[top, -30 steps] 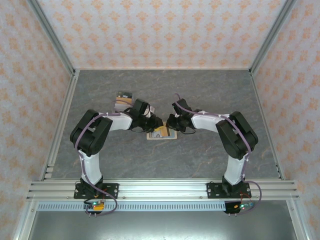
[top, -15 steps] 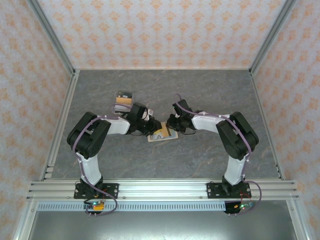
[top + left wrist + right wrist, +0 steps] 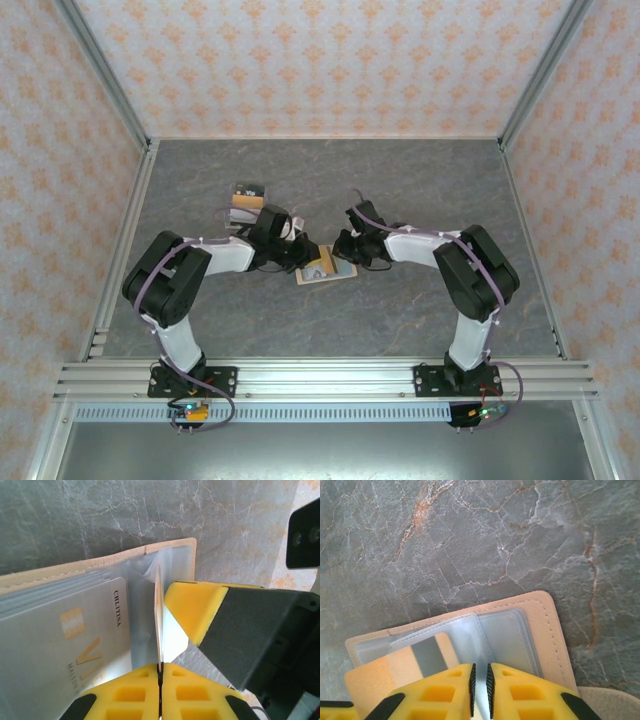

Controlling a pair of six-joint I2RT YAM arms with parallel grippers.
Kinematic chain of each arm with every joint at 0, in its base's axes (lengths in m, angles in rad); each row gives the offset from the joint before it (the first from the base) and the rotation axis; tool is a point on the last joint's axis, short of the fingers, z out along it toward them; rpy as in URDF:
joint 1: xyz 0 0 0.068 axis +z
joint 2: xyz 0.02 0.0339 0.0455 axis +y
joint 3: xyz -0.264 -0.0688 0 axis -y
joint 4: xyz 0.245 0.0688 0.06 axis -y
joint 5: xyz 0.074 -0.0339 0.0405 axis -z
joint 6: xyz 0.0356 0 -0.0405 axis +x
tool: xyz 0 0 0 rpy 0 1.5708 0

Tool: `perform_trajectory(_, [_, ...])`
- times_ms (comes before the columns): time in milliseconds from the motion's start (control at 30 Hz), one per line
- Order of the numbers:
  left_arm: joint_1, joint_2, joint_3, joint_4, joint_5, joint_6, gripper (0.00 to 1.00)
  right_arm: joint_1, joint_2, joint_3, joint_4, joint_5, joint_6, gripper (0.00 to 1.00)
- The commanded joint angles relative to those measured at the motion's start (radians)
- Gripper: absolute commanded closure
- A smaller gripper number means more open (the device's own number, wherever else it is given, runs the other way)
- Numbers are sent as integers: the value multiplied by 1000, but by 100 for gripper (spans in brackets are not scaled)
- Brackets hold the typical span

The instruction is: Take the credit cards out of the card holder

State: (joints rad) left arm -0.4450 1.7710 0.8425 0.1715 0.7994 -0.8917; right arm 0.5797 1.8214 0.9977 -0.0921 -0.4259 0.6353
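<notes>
Card holder (image 3: 551,630) lies open between both grippers. Left gripper (image 3: 160,672) pinches 1 credit card (image 3: 159,610) by its edge; right gripper (image 3: 479,675), slightly open, pins the holder's sleeve. If that hold slips, the holder may lift with the card.

We saw the left hand (image 3: 160,672) at the bottom, its yellow fingertips pressed together on a thin card (image 3: 158,615) that stood edge-on above the open card holder (image 3: 75,566). The holder lay flat on the grey marbled desk (image 3: 100,515), with its beige rim uppermost and clear pockets fanned inside. A grey-white card (image 3: 65,650) lettered CHLITINA sat in the pockets left of the pinched one. From the right, the right hand's yellow finger pad (image 3: 192,607) rested against the holder's clear sleeve, just beside that card.
</notes>
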Motion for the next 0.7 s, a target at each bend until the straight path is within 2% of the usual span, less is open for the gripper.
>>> perform_trajectory(0, [-1,-50,-9,-81,-26,51,93,-6,-9,-44,-66,45,0,82])
perform_trajectory(200, [38,-142,7,-255,-95,122,94,-13,-51,-45,-51,16,-17,81])
perform_trajectory(367, [81,-248,102,-499,-250,205,94,-13,-111,-24,-51,7,-37,71])
perform_trajectory(533, [110,-296,234,-685,-457,232,93,-14,-170,-29,-61,40,-56,49])
perform_trajectory(667, [117,-297,326,-777,-684,171,94,-18,-195,-36,-71,53,-70,34])
